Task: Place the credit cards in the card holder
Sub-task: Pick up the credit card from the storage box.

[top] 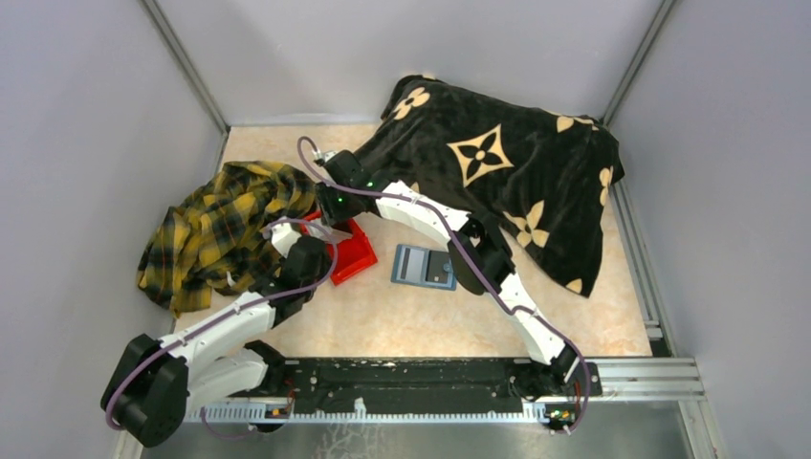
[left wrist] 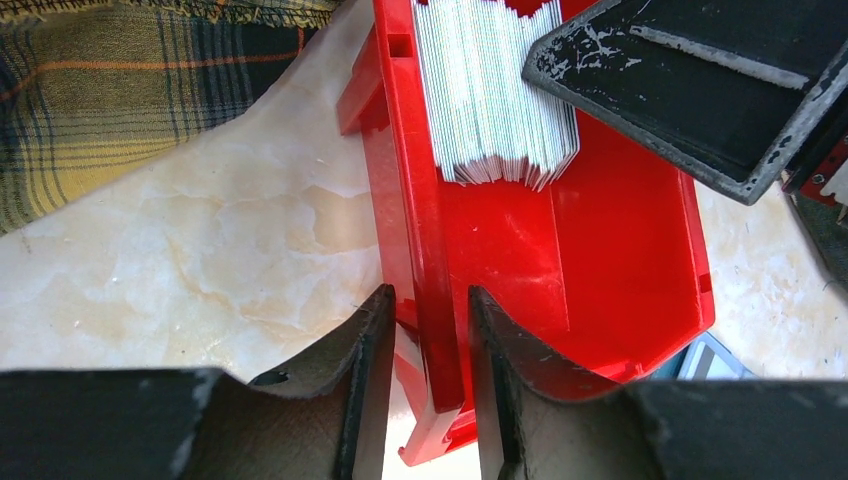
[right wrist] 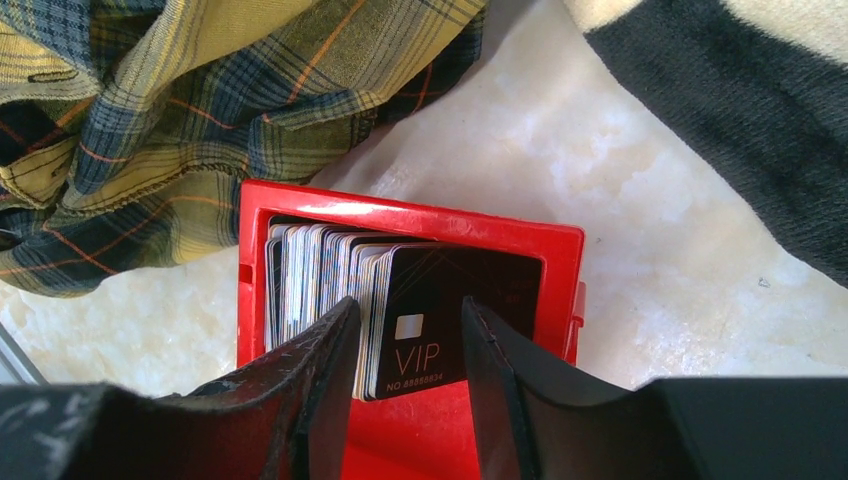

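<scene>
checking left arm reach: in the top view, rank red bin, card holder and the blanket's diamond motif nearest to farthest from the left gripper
1. red bin, at the left gripper, its wall between the jaws
2. card holder, on the table to its right
3. diamond motif, back right on the black blanket

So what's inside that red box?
The red box holds a packed row of cards on edge, black VIP card in front. Faces behind it are covered; the right tool hides their lower edges.
</scene>
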Motion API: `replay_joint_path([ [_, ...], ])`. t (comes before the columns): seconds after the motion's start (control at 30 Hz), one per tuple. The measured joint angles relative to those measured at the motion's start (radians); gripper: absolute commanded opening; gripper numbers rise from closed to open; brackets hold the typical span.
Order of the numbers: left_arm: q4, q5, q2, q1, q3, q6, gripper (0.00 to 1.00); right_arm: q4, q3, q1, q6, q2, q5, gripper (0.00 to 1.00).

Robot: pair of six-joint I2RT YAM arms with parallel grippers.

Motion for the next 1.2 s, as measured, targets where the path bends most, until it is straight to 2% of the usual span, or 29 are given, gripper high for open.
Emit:
replay_joint_path([
  [0.33,0.017,0.006,0.0,0.004,-0.01,0.018,0.37,-0.009,0.015,0.021,-0.006,0.006,0.048,0.41],
  [0.67,0.028,0.011,0.0,0.005,-0.017,0.025,0.35,0.006,0.012,0.032,0.0,0.006,0.028,0.24],
  [0.93,0.029,0.01,-0.019,0.011,-0.029,0.028,0.35,0.103,-0.087,0.023,0.028,-0.032,-0.018,0.14],
  [1.2,0.019,0.011,-0.027,0.016,-0.029,0.032,0.35,0.128,-0.167,0.02,0.045,-0.082,-0.039,0.13],
])
